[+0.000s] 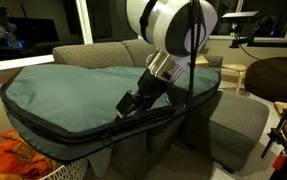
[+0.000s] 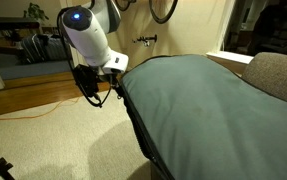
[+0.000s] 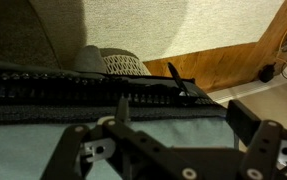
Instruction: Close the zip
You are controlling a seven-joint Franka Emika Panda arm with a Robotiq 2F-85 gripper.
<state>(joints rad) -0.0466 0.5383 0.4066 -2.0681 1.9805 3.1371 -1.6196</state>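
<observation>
Where the zip [image 2: 133,117] edges the bag [image 2: 208,100], beige carpet [image 2: 53,140] spreads

grey sofa [image 1: 93,52], orange cloth [image 1: 8,160], wood flr [image 2: 33,95]

Bag [image 1: 83,85] on sofa [image 1: 83,52], zip [image 3: 63,88] along bag's edge, claw [image 3: 178,145] over zip

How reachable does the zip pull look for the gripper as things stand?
Probably yes. The gripper is open and sits close over the zip at the edge of the bag. What looks like the pull lies just ahead of its fingers in the wrist view, with nothing between them.
</observation>
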